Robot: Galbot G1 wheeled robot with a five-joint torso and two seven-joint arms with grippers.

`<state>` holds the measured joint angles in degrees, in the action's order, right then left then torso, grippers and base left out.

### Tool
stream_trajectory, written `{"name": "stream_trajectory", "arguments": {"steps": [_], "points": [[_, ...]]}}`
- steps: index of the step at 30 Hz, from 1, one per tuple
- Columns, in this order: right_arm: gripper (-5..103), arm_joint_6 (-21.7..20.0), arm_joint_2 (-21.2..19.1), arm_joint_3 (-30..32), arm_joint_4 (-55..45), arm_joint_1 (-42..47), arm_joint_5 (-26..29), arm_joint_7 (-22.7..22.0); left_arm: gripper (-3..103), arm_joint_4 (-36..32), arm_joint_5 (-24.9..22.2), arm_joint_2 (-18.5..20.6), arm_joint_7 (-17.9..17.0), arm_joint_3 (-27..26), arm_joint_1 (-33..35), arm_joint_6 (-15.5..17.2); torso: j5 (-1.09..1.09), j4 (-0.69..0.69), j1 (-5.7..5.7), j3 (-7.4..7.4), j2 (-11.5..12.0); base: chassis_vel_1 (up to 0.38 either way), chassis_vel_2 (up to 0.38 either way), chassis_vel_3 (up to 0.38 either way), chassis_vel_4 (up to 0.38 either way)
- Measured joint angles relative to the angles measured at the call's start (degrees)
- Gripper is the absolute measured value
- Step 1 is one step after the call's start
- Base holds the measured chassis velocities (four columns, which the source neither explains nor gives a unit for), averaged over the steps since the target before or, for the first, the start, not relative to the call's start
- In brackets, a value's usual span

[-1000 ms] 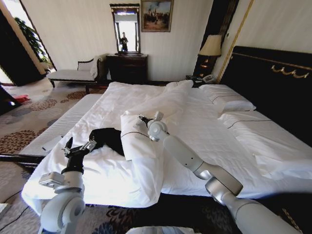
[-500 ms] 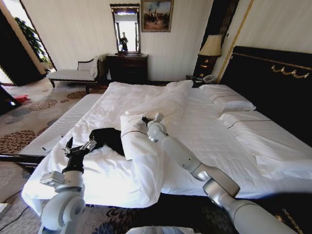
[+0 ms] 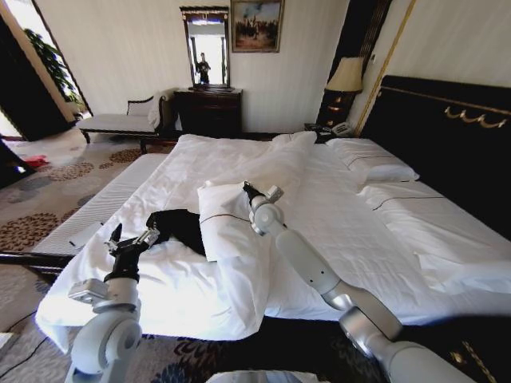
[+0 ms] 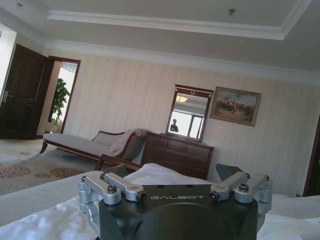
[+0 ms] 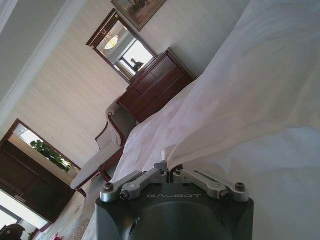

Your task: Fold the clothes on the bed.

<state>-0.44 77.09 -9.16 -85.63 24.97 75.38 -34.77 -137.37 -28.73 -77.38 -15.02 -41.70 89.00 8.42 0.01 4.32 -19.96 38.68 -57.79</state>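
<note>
Pinched together, the fingers of the right gripper (image 3: 258, 192) clamp a fold of the white duvet (image 3: 239, 239), and the right wrist view shows the cloth caught between the two closed linkages of the right gripper (image 5: 170, 172). Compared with a second ago, this gripper has moved a little toward the headboard (image 3: 447, 136) side and slightly up, then closed on the duvet edge, and the folded flap still lies much as before across the middle of the bed (image 3: 359, 231). The left gripper (image 3: 132, 241) hovers near the foot-side corner of the bed with its fingers spread apart, much where it was before; in the left wrist view the left gripper (image 4: 175, 187) shows its linkages wide apart with nothing between them. The black T-shirt (image 3: 177, 226) lies crumpled on the sheet between the left gripper and the lifted duvet flap, its far edge tucked under that flap, unmoved since the earlier frames.
</note>
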Motion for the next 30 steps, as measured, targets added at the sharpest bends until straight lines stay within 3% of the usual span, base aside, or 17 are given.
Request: {"name": "stream_trajectory", "arguments": {"steps": [13, 21, 25, 30], "points": [[0, 2.59, -3.80, 7.69, -12.63, 5.91, 1.50, 0.75, 100, -0.98, -0.16, -0.03, -0.02, -0.22, 0.53, -0.02, -0.01, -0.01, 0.00, 0.00, 0.00, 0.000, 0.000, 0.000, 0.000], [0, 5.08, -7.31, 21.67, -23.97, 18.59, 0.24, 4.17, 100, -1.18, 0.07, -0.33, 0.01, 0.73, 0.34, -0.06, 0.00, -0.01, 0.00, -0.01, 0.00, 0.000, 0.000, 0.000, 0.000], [0, 6.22, -10.61, 33.77, -30.34, 29.39, 0.15, 6.73, 100, -1.01, 0.09, -0.32, 0.03, 1.41, 0.06, -0.13, 0.00, 0.04, 0.00, -0.01, 0.00, 0.000, 0.000, 0.000, 0.000], [0, 7.65, -10.78, 40.80, -33.68, 34.84, -0.28, 7.08, 100, -0.89, 0.15, -0.31, 0.09, 2.02, -0.28, -0.14, 0.00, 0.00, 0.01, -0.01, -0.01, 0.000, 0.000, 0.000, 0.000]]}}
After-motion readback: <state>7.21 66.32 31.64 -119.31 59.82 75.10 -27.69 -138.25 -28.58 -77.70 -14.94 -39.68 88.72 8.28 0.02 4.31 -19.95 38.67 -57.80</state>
